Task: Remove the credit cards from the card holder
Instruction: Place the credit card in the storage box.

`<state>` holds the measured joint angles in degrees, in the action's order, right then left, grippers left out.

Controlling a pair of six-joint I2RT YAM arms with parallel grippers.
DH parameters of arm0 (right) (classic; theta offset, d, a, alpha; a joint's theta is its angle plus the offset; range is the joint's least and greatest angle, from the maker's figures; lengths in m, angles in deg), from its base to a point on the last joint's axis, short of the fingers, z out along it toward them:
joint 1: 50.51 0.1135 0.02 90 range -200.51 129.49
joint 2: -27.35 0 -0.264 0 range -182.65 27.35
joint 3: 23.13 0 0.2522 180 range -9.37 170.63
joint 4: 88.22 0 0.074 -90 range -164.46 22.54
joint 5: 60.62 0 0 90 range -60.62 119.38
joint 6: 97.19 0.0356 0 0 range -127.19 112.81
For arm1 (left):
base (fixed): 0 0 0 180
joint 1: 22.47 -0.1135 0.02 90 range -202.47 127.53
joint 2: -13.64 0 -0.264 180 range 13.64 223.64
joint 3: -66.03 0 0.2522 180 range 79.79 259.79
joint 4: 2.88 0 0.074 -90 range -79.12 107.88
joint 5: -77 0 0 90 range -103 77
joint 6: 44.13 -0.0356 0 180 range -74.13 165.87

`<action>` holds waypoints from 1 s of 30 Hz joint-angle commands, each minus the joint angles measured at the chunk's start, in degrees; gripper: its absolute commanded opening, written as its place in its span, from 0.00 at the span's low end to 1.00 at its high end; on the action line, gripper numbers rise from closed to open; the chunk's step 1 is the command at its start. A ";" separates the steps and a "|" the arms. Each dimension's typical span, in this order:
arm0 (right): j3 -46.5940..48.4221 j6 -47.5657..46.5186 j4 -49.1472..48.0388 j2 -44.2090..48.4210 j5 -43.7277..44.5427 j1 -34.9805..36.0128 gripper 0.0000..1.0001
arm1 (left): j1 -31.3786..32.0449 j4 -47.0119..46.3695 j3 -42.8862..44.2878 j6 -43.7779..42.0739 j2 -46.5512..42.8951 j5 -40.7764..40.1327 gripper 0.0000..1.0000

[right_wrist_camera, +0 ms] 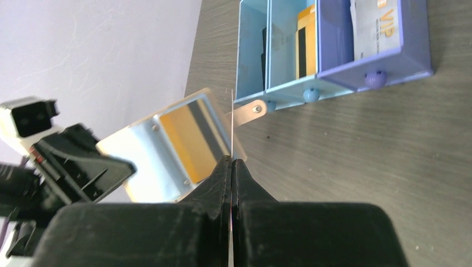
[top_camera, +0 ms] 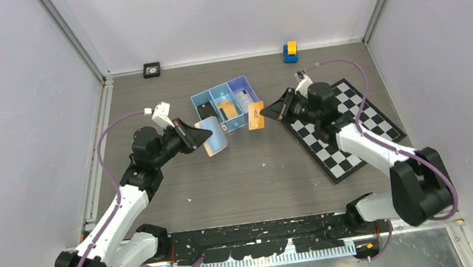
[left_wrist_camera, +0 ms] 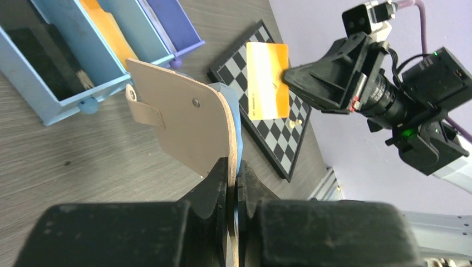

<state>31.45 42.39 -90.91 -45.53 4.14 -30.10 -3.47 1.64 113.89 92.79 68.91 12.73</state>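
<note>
- Nearest the left wrist camera, the left tool (left_wrist_camera: 232,175) is pressed together on the near edge of the tan card holder (left_wrist_camera: 183,122). It holds the holder up off the worktop (top_camera: 259,171), with the snap tab pointing toward the blue tray (top_camera: 197,99).
- Right tool (right_wrist_camera: 231,167) pinches an orange card (left_wrist_camera: 268,80) by one long edge. That card hangs in the air apart from the holder, between it and the chessboard (top_camera: 349,126).
- One more card, the striped card (right_wrist_camera: 192,142), sits in the holder's pale blue inner pocket, on the side facing the right tool.
- Tray compartments each hold a card: a dark card (left_wrist_camera: 39,61), an orange tray card (left_wrist_camera: 103,28) in the middle, and a pale card (right_wrist_camera: 375,28) in the purple end.
- Handling, as I judge it: the cards are light, thin, stiff and slick. Take the exposed edge and pull straight along the pocket, since a skewed pull may jam or slip.
- Holder looks soft and likely flexes, so clamp it near the closed edge, clear of the pocket mouth.
</note>
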 commanded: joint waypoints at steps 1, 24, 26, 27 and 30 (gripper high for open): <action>9.83 -4.45 6.43 -7.51 -1.36 0.11 0.00 | -0.28 2.59 -0.30 -3.55 -5.82 -5.93 0.00; 59.85 -20.11 36.83 -48.22 -2.77 5.01 0.01 | -0.28 4.09 -1.58 -4.82 -11.33 -9.88 0.00; 62.21 -21.41 38.95 -49.90 -1.81 5.26 0.00 | -0.28 4.05 -1.70 -4.82 -11.24 -10.00 0.00; 63.32 -21.78 39.71 -50.77 -1.59 5.48 0.01 | -0.28 4.01 -1.62 -4.75 -11.10 -10.00 0.00; 66.77 -22.68 41.54 -53.39 -1.51 6.14 0.01 | -0.28 3.71 -1.68 -4.62 -10.72 -9.67 0.00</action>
<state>92.38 22.61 -53.60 -96.67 1.87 -25.03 -3.47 8.20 112.21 88.85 58.22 3.42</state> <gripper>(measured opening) 0.023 0.060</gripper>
